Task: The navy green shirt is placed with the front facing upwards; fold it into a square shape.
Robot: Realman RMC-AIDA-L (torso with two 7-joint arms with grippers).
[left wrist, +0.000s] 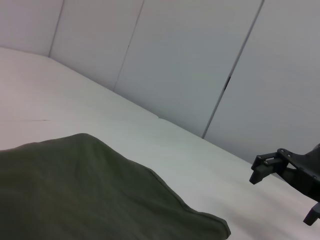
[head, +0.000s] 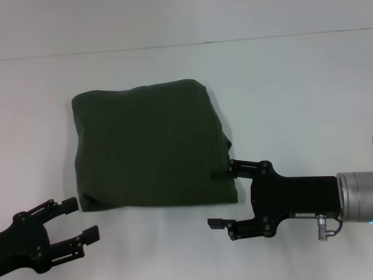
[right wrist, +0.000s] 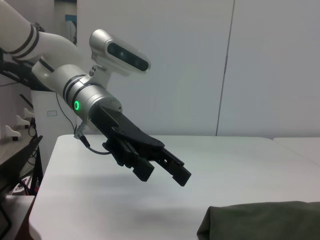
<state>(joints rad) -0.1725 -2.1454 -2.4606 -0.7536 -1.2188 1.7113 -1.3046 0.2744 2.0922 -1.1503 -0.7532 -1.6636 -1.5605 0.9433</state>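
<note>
The white table (head: 303, 87) carries the navy green shirt (head: 151, 146), folded into a rough square near its middle. The right gripper (head: 220, 197) hovers, fingers apart, at the shirt's near right corner, one fingertip above the edge. The left gripper (head: 81, 219), also spread, sits just off the near left corner.

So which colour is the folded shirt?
The shirt is plain dark olive green; the head view shows it best.

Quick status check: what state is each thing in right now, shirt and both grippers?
Shirt: folded into a rough square, flat on the table, lettering hidden.
Left gripper: jaws open, off the shirt's near left corner, holding nothing.
Right gripper: jaws open, at the shirt's near right corner, empty.
</note>
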